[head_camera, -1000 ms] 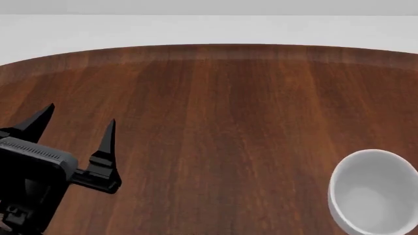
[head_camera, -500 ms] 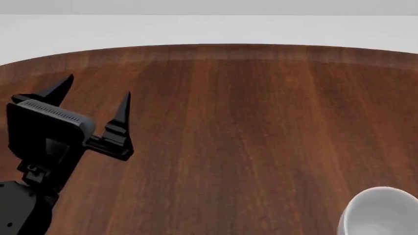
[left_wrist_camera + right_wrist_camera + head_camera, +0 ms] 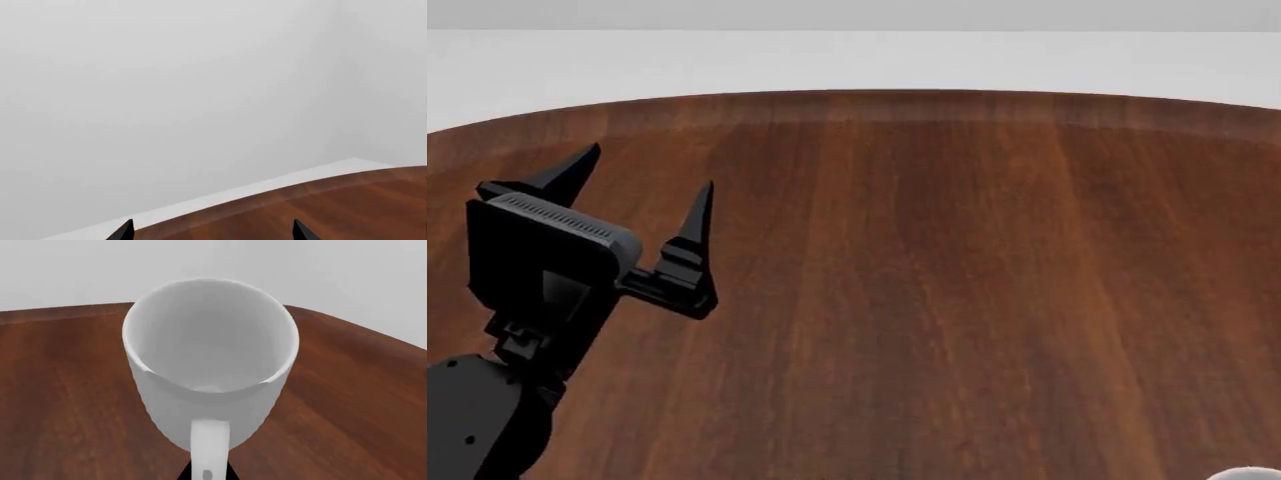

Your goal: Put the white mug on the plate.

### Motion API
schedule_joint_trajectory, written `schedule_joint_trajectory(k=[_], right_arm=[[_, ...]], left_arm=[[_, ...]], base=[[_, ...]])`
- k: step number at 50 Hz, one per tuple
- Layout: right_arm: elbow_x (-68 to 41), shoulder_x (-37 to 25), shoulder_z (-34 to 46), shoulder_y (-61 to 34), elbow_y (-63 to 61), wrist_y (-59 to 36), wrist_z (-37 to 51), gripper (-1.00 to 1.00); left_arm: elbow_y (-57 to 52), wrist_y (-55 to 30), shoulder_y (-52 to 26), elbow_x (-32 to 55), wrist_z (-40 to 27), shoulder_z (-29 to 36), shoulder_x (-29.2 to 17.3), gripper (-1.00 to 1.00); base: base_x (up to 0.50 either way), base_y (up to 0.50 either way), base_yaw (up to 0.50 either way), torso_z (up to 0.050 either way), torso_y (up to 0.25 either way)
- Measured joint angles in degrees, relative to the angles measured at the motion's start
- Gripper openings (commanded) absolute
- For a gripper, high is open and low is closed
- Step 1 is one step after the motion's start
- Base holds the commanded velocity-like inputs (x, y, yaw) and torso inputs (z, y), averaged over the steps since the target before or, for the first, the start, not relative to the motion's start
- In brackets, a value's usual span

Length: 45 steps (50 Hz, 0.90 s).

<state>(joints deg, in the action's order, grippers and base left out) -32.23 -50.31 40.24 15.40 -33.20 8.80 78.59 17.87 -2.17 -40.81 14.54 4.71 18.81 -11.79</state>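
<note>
Only a sliver of the white mug shows in head view; right fingers hidden.

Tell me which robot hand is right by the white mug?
The right gripper: its camera shows the white mug close up, handle towards it, with black jaws beside the handle. The left gripper is open and empty over the table.

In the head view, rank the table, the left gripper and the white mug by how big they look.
1. Table, fills most of the frame.
2. Left gripper.
3. White mug, only a sliver at the frame's edge, so its true size is unsure.
</note>
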Motion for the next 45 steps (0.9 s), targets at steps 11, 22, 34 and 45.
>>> schedule_joint_trajectory(k=[11,22,34,45], right_arm=[[-0.66,1.66,-0.64,2.51,4.33,4.26,-0.98,-1.00],[-2.08,3.15,-1.22,3.86,8.37,7.61,-2.77,-1.00],[-4.55,5.12,-1.66,4.49,12.93,10.80,-5.57,-1.00],[-5.47,6.43,-1.36,4.39,14.36,11.46,-6.96,-1.00]], left_arm=[[-0.25,-0.07,0.03,0.07,-0.16,0.40,-0.19,1.00],[-0.92,-0.45,0.21,0.13,-0.54,0.71,-0.49,1.00],[-0.86,-0.62,0.08,-0.03,-0.95,1.15,-0.63,1.00],[-1.08,-0.97,0.08,-0.14,-1.32,1.62,-0.73,1.00]], base=[[0.00,0.00,0.00,0.000,0.000],[0.00,0.00,0.00,0.000,0.001],[0.00,0.00,0.00,0.000,0.000],[0.00,0.00,0.00,0.000,0.000]])
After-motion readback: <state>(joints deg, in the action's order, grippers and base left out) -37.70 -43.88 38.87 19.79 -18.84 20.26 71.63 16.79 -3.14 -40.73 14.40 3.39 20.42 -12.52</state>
